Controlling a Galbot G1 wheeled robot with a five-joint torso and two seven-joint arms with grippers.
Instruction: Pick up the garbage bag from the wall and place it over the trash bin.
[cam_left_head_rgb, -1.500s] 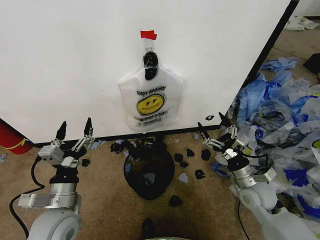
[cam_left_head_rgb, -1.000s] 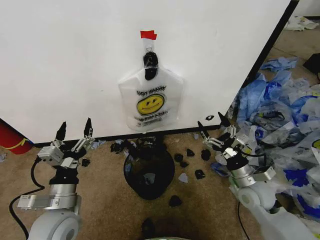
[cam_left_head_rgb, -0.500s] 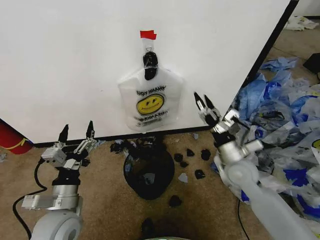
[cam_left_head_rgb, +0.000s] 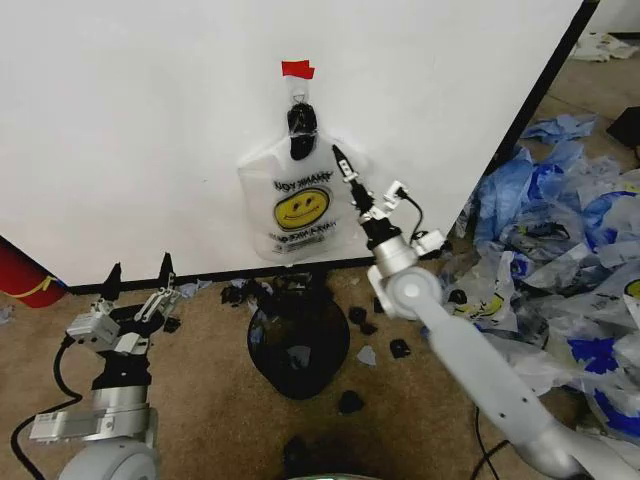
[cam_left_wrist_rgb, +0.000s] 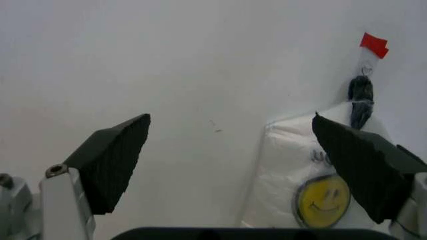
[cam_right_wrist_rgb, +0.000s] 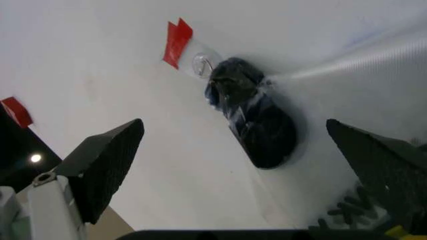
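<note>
Right pincer (cam_left_head_rgb: 345, 170): raised to the wall, fingers apart, tips at the upper right shoulder of the garbage bag; whether they touch the plastic I cannot tell.
Left pincer (cam_left_head_rgb: 138, 272): low at the robot's left above the carpet, fingers spread wide, holding nothing.
Trash bin (cam_left_head_rgb: 297, 350): round, black, on the carpet below the bag; something dark lies inside, too unclear to name.
Black scraps (cam_left_head_rgb: 399, 348): scattered on the carpet around the bin and along the foot of the wall.
Garbage bag (cam_left_head_rgb: 298, 207): thin whitish plastic with a yellow smiley face and black lettering, hanging flat on the white wall (cam_left_head_rgb: 140, 130); its dark bunched handles (cam_right_wrist_rgb: 257, 120) loop over a small hook (cam_right_wrist_rgb: 202, 63).
Red tape (cam_left_head_rgb: 297, 69): stuck to the wall just above the hook.
Red cylinder (cam_left_head_rgb: 25, 274): at the wall's foot, far left.
Bag heap (cam_left_head_rgb: 560, 250): many blue-and-clear bags piled on the floor to the right.
</note>
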